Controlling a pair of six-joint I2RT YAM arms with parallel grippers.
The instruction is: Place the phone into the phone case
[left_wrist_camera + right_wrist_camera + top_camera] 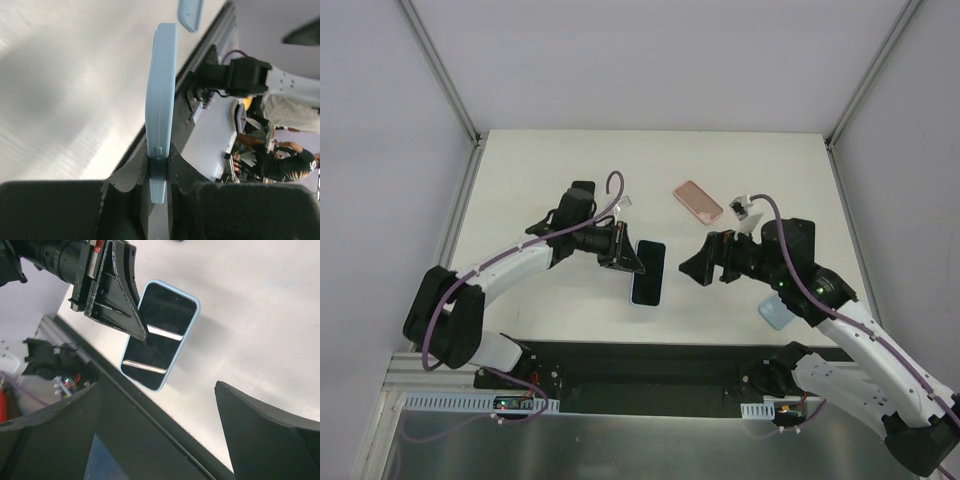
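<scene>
Left gripper (628,262) pinches the blue-edged phone (648,276) by its side — right gripper (694,268) gapes wide, empty.

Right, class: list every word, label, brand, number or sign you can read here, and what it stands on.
None can be read.
The phone shows only reflections on its dark screen.
The pink item bears no visible print.
Any marks on the circuit boards at the arm bases are too small to read.

Bright, even overhead light casts soft shadows on the matte white tabletop (550,180) and streaks glare across the glossy black-screened, light-blue-edged phone (162,315), while wrist-view foregrounds blur.
</scene>
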